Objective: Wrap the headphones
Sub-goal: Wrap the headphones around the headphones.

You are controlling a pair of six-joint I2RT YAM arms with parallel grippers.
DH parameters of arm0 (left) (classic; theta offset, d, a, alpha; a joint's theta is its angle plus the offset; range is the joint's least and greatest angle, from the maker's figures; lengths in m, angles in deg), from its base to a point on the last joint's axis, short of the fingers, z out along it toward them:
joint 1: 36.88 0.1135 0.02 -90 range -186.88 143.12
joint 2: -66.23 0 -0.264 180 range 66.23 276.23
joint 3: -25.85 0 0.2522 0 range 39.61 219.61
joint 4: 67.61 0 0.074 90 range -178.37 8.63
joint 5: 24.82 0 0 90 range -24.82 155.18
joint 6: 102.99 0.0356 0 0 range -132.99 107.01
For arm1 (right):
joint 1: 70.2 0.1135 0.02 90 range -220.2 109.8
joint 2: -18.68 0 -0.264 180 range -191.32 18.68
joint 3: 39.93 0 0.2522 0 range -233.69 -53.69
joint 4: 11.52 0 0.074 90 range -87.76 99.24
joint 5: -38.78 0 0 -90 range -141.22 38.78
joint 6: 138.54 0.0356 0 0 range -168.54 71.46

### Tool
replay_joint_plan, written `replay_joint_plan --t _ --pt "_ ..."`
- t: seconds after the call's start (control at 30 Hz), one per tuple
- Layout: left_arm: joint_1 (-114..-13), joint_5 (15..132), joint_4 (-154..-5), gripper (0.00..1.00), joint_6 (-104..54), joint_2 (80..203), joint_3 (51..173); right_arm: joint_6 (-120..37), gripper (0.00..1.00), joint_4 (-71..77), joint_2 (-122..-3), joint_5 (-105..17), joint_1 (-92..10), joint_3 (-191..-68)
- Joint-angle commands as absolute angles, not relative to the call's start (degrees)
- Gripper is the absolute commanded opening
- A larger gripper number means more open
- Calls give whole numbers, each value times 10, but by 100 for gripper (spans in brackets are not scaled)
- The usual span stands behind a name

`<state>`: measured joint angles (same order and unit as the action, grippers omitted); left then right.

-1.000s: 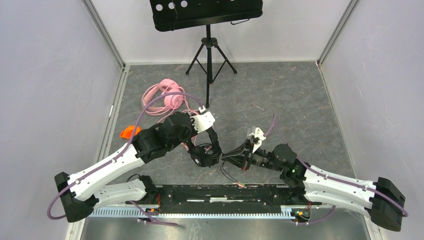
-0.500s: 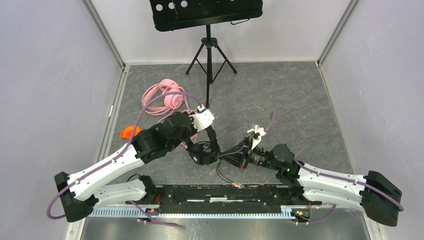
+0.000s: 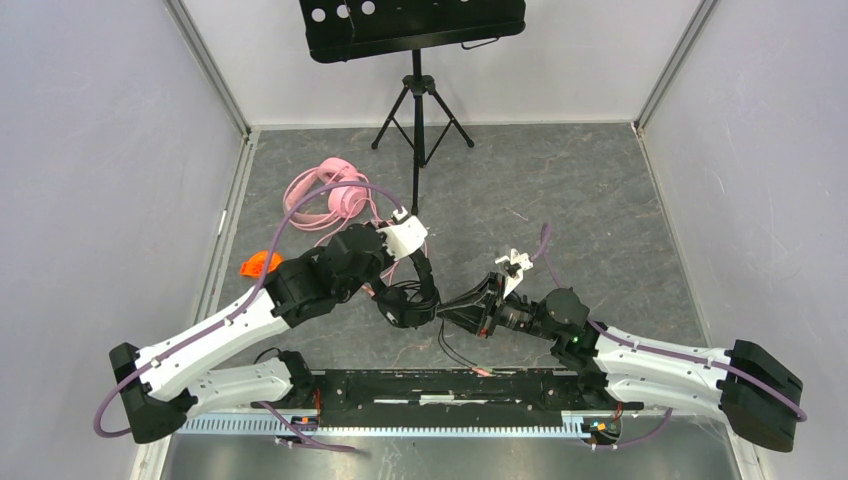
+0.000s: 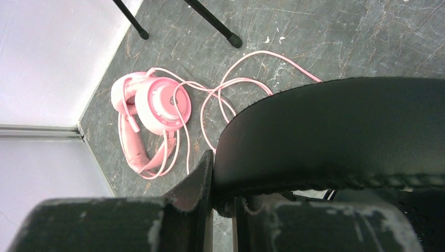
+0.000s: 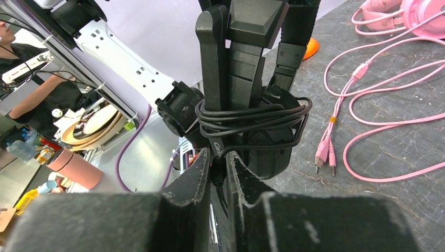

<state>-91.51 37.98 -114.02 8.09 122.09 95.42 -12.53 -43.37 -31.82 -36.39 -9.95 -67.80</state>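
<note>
While left fingers [image 4: 193, 185] clamp the view-blocking black headphones [image 4: 336, 131], right fingers [image 5: 190, 193] narrowly flank the thin cable [image 5: 246, 116], grip unclear.

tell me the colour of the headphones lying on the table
Pink headphones, clearest in the left wrist view.

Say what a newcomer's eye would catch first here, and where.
Dead centre near the arms, the black headphones sit clamped in the left arm's jaws, their thin cable wound round them. At the far left lie the pink headphones, their pink cable sprawled loose; a black music stand stands at the back.
</note>
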Motion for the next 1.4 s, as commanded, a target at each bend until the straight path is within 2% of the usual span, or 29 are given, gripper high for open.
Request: replay_joint_plan --t 0.0,0.13,0.23,0.5,0.53,0.63,0.7,0.83,0.9,0.93,1.0,1.07,1.17,1.23,1.37 --pt "-909 293 -1130 2 62 1234 971 -109 15 -519 -313 -314 -92 -714" --pt "-909 283 -1136 2 52 1240 976 -102 12 -526 -316 -309 -92 -714" --pt "-909 279 -1138 2 46 1241 980 -101 17 -524 -315 -305 -92 -716" --pt "-909 269 -1149 2 24 1249 989 -101 22 -517 -308 -302 -91 -714" --pt "-909 270 -1150 2 22 1250 990 -102 22 -515 -308 -302 -92 -715" --pt "-909 271 -1150 2 20 1251 991 -103 10 -515 -308 -300 -92 -716" --pt "-909 271 -1150 2 22 1250 989 -102 8 -515 -305 -301 -92 -717" --pt "-909 271 -1149 2 24 1249 987 -97 21 -513 -297 -307 -92 -721" --pt "-909 270 -1149 2 22 1250 987 -97 22 -508 -296 -308 -92 -724" --pt "-909 270 -1149 2 22 1251 988 -98 21 -504 -296 -308 -92 -726" --pt "-909 271 -1149 2 19 1251 989 -98 11 -504 -302 -303 -92 -727" --pt "-909 271 -1150 2 17 1252 989 -96 7 -512 -307 -297 -91 -727" --pt "-909 271 -1150 2 15 1255 988 -89 23 -521 -311 -287 -92 -728" --pt "-909 271 -1150 2 14 1256 987 -87 25 -521 -312 -287 -92 -731" --pt "-909 270 -1150 2 9 1257 989 -88 8 -514 -312 -287 -92 -735"
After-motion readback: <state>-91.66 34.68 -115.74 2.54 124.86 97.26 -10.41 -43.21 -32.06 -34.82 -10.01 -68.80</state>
